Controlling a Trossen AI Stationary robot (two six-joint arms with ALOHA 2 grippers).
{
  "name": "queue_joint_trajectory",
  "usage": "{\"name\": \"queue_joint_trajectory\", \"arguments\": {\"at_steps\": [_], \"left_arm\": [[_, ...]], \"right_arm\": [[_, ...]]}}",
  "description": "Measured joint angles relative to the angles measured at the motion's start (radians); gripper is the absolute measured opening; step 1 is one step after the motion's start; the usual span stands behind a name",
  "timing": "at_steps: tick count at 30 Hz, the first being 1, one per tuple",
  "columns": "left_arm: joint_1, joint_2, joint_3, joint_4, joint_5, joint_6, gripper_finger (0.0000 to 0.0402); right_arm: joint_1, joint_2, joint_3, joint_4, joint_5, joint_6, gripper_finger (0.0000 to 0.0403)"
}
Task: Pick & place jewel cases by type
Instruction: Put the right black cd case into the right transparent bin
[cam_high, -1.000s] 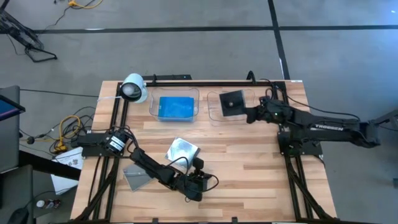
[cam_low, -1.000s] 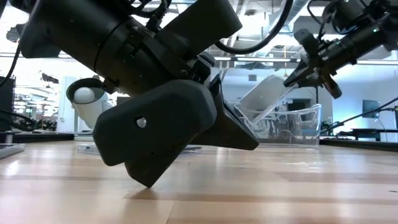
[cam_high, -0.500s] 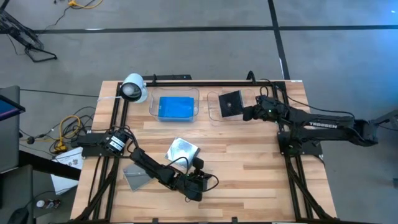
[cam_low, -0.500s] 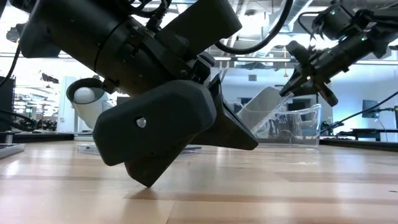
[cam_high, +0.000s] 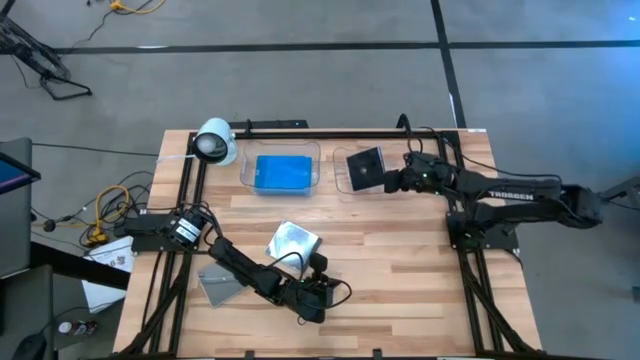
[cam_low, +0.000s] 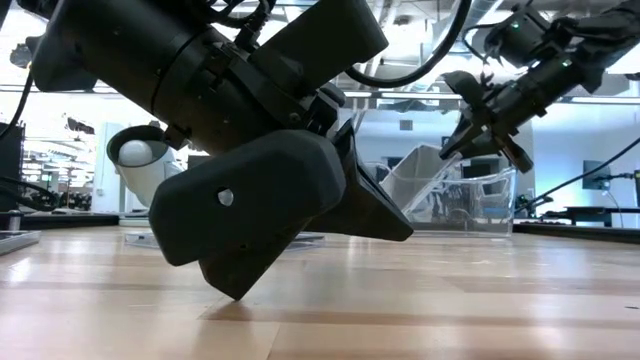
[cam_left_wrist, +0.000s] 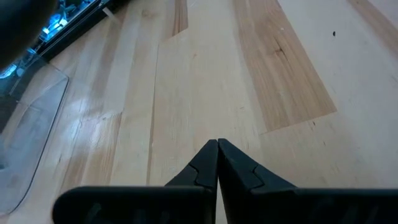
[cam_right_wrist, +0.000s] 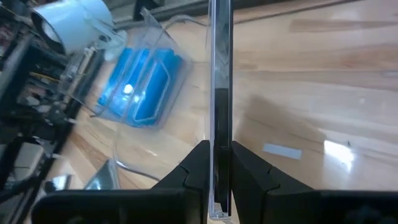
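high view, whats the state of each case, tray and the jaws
dark jewel case: held tilted over the right tray
blue cases: flat in the left tray
silvery case: on the table
grey case: on the table
right gripper: shut on the dark case
left gripper: shut, empty

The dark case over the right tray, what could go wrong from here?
The right gripper pinches the dark jewel case only by one edge, tilted over the empty clear tray; it could slip or pivot before release. Let go at this tilt, it might end propped against the tray wall rather than flat. The left gripper, shut near the front, leaves the silvery case and grey case unsorted.
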Motion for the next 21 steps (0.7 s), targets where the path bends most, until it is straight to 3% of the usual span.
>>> {"name": "queue_joint_trajectory", "arguments": {"at_steps": [12,21], "left_arm": [[0.000,0.000,0.000,-0.002,0.000,0.000,0.0000],[0.000,0.000,0.000,-0.006,-0.017,0.000,0.0000]], "right_arm": [[0.002,0.132,0.115,-0.058,-0.025,-0.003,0.0044],[0.018,0.142,0.131,-0.117,-0.018,0.065,0.0042]]}}
